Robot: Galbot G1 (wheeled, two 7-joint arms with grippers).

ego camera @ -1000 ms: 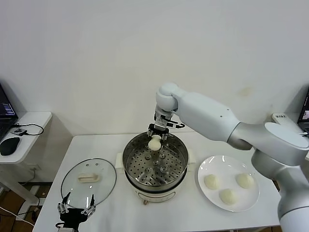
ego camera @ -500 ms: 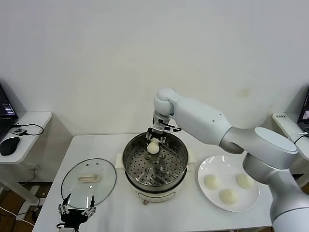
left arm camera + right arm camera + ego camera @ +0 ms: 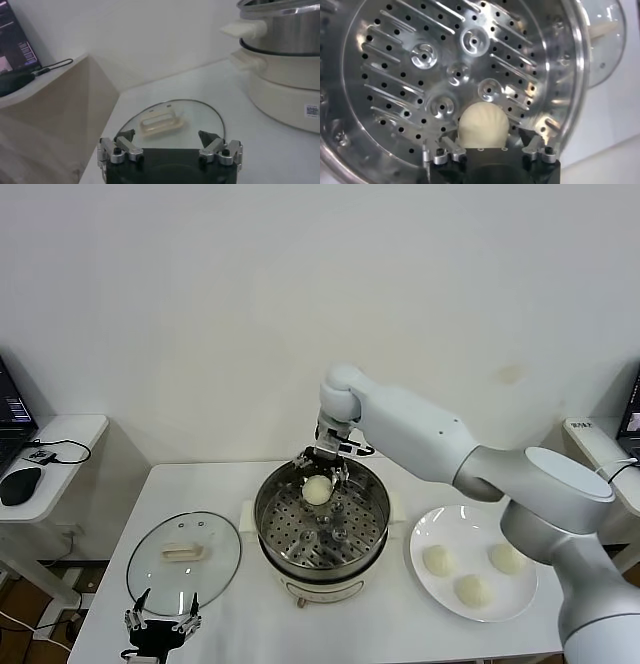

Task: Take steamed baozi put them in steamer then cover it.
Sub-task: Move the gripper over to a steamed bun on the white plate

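With its jaws wide, the right gripper [image 3: 323, 471] hangs over one baozi [image 3: 317, 490] lying inside the steamer [image 3: 321, 524]; three wait on the plate [image 3: 474, 562] beside it; cover [image 3: 184, 555] off; left gripper [image 3: 160, 625] parked, open.

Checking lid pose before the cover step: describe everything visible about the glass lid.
The round clear glass lid with a metal rim and a flat cream-white handle on top lies flat, handle up, on the white table, left of the shiny stainless-steel steamer pot. Nothing grips it; the open left hand hovers at its near edge.
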